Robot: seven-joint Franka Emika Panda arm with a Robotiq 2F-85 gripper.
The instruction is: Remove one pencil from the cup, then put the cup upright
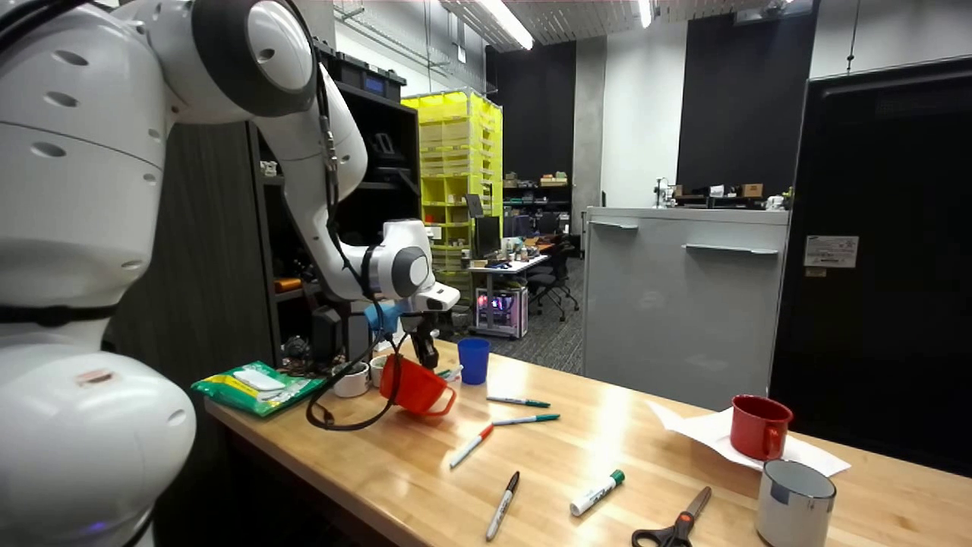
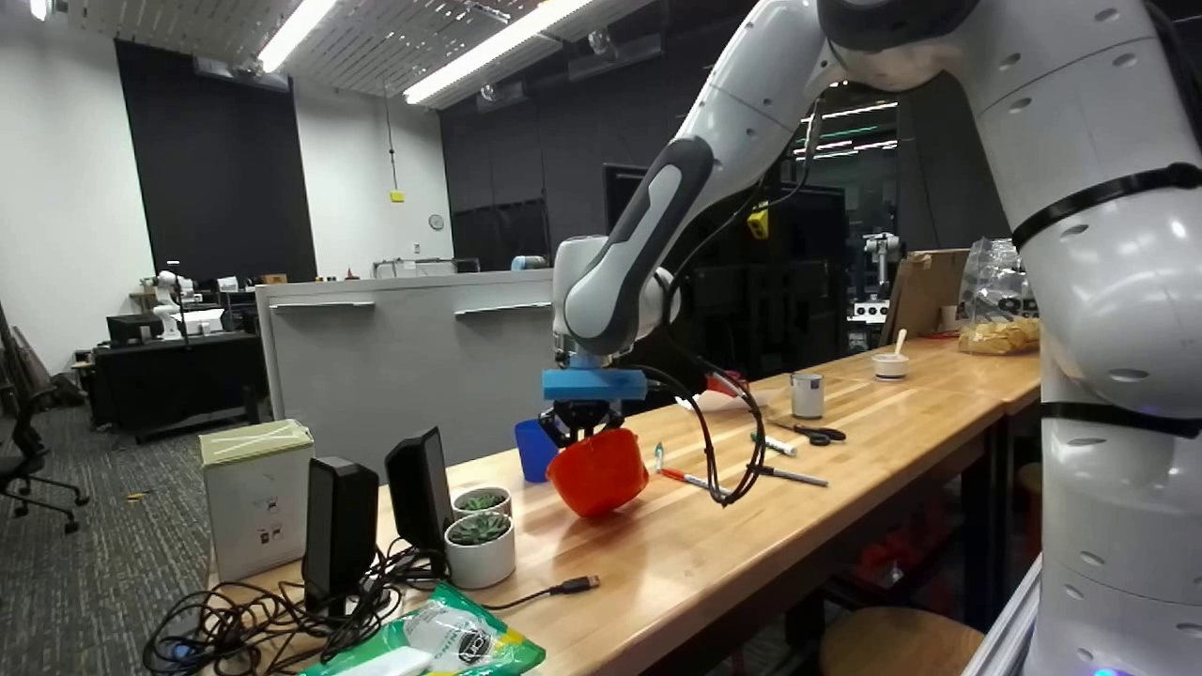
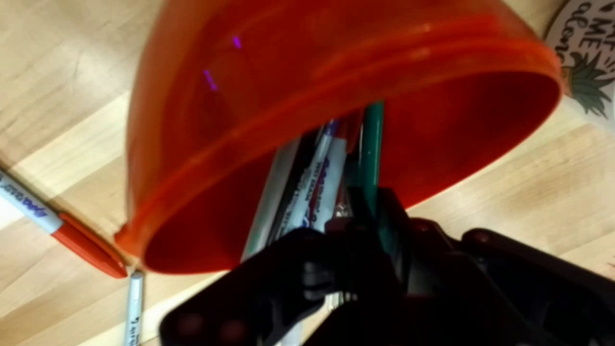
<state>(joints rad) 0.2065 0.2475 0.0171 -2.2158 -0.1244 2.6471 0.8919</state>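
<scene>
Red-orange plastic cup (image 3: 298, 91): one, tilted on the desk (image 1: 395, 456), mouth turned to the tool (image 3: 375, 204). Wrist view: rim just ahead of the tool. In both exterior views the tool points down at the cup's upper edge. Tool pinches one green pen (image 3: 372, 149), which reaches into the cup. More markers (image 3: 314, 187) lie alongside it inside, overlapping; number cannot be told.

Just beside the cup: one blue cup (image 1: 474, 362) and two white plant pots (image 2: 481, 559), each planted. By the pots, two black speakers (image 2: 340, 535); near these, one green packet (image 2: 451, 634) and one white box (image 2: 260, 512).

Loose on the desk in an exterior view, five for writing: two teal-capped pens (image 1: 525, 418); one red-capped marker (image 1: 471, 446), its cap just beside the end of a teal-capped one; one black-capped marker (image 1: 503, 507); one thick green-capped marker (image 1: 597, 494).

Well apart from the cup: one pair of scissors (image 1: 676, 528), one white-grey cup (image 1: 796, 505), one dark red mug (image 1: 759, 429) standing on white paper (image 1: 706, 429). Farther along, one white tub (image 2: 890, 371) and one clear bag (image 2: 993, 268).

Beyond the desk, one grey cabinet (image 1: 683, 304); deeper in the room, one yellow bin rack (image 1: 448, 152).
</scene>
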